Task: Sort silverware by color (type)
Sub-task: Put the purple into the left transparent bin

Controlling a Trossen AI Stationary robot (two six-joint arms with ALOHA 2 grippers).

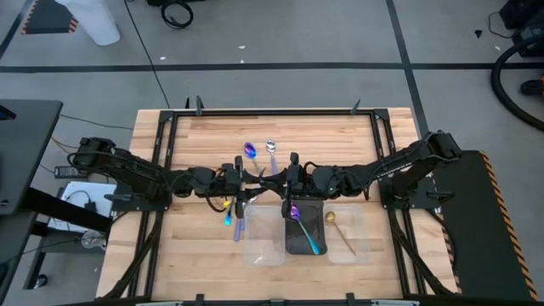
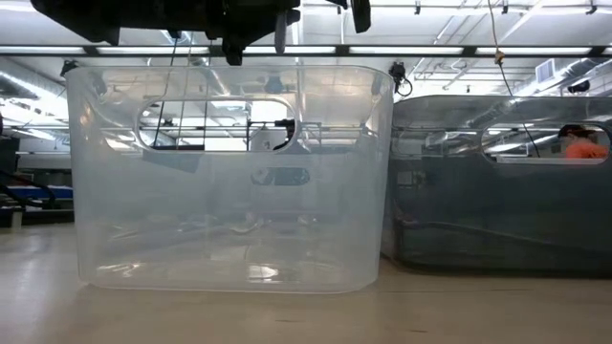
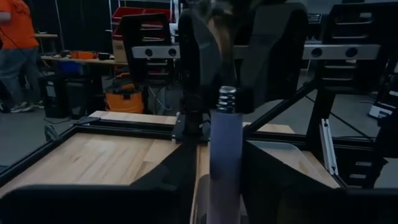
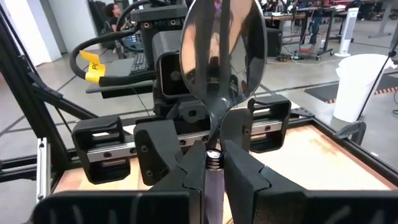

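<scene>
On a pale wooden worktop (image 1: 195, 246), both dark arms meet at the centre behind three trays: two clear plastic bins (image 1: 263, 240) flanking a dark one (image 1: 304, 234). The right gripper (image 4: 213, 163) is clamped on a shiny silver spoon (image 4: 222, 59) held bowl-up; the left gripper (image 1: 239, 180) faces it, closing on a pale cylindrical handle. A purple-blue spoon with a teal handle (image 1: 303, 227) lies in the dark bin, a gold spoon (image 1: 339, 230) in the clear bin beside it.

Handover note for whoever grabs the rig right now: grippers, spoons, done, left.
Right gripper: shut on a shiny silver spoon, mid-table. Left gripper: facing it there, closing on a pale cylindrical handle.
Done: iridescent purple spoon with teal handle lies in the dark middle tray; gold spoon in the clear right tray.
Left: purple spoon and silver spoon loose on the wooden table; clear left tray looks empty.
</scene>
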